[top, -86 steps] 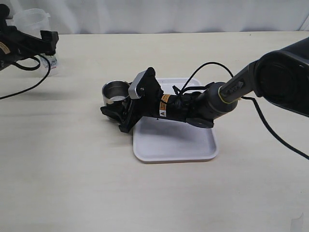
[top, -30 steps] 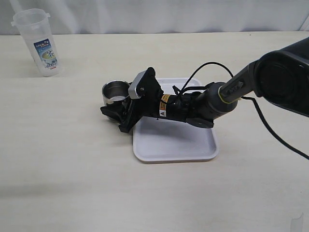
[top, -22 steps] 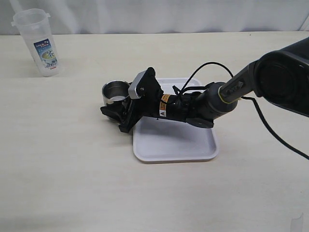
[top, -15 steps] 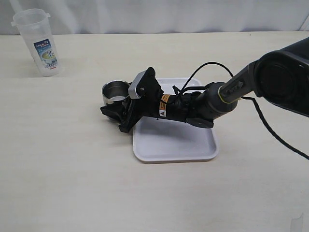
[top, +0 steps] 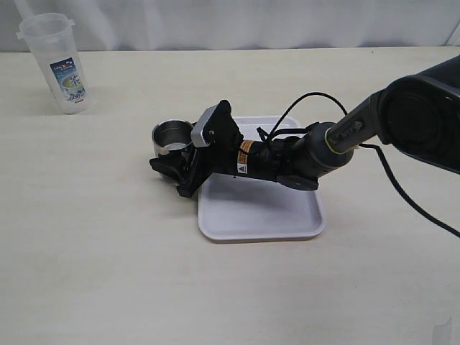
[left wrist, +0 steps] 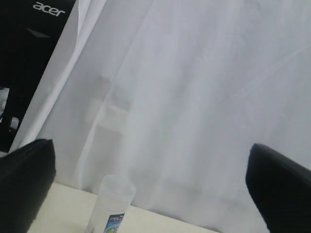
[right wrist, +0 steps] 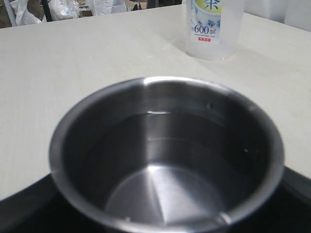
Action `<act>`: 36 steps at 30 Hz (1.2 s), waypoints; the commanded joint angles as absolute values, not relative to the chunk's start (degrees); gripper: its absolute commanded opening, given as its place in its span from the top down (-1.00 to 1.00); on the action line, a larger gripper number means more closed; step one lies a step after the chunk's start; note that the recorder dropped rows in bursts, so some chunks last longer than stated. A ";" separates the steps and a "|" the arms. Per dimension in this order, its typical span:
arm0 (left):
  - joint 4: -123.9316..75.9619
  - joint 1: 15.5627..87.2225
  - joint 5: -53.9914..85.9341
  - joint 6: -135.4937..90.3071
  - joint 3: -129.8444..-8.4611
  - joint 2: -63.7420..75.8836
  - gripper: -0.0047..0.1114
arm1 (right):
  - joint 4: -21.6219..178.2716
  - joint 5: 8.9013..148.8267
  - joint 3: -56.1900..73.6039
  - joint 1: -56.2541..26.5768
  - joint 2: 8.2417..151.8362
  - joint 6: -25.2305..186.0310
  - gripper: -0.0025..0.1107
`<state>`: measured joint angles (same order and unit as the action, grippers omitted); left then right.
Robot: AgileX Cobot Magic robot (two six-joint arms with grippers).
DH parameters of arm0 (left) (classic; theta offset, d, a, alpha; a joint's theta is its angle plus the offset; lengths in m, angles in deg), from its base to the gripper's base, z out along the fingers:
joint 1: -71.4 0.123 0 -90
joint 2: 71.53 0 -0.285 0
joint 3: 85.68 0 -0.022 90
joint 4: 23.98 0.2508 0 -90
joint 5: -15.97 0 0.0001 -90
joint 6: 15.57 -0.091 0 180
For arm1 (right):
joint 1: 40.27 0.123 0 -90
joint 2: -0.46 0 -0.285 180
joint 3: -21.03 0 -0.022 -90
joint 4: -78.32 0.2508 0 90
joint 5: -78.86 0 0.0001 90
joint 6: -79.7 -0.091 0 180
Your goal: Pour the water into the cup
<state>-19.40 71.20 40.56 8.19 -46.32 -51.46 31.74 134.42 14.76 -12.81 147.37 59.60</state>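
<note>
Surface: carries all items; no spill is visible on it.

Right arm: enters the exterior view from 3 o'clock and lies low across the tray, wrist aimed toward 9 o'clock.

Plastic container: stands upright at 10 o'clock from the cup, well apart from it, with nothing holding it. Its fill level cannot be read.

Cup: stands upright on the surface just beyond the tray's 10 o'clock corner, not on the tray. The right wrist view shows a faint waterline on the inner wall, so water appears to lie in it, part way up.

Right fingers: set either side of the cup's lower wall and appear pressed against it, steadying it.

Left fingers: spread wide with nothing between them, raised and facing the curtain; this arm is out of the exterior view.

Assessment: the pour appears complete and the container set down and released. What seems left is freeing the cup and withdrawing the right arm.
</note>
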 commanded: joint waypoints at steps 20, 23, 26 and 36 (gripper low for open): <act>-28.34 71.01 42.67 -6.87 -39.00 -63.74 -0.85 | 31.38 132.48 14.44 -12.79 147.20 59.58 0.88; -30.57 71.01 44.88 -6.60 -38.88 -63.74 -0.85 | 31.38 132.48 14.44 -12.79 147.20 59.58 0.88; -30.57 71.01 44.88 -6.60 -38.88 -63.74 -0.85 | 31.38 132.48 14.44 -12.79 147.20 59.58 0.88; -30.57 71.01 44.73 -6.60 -38.88 -63.74 -0.85 | 31.38 132.48 14.44 -12.79 147.20 59.58 0.88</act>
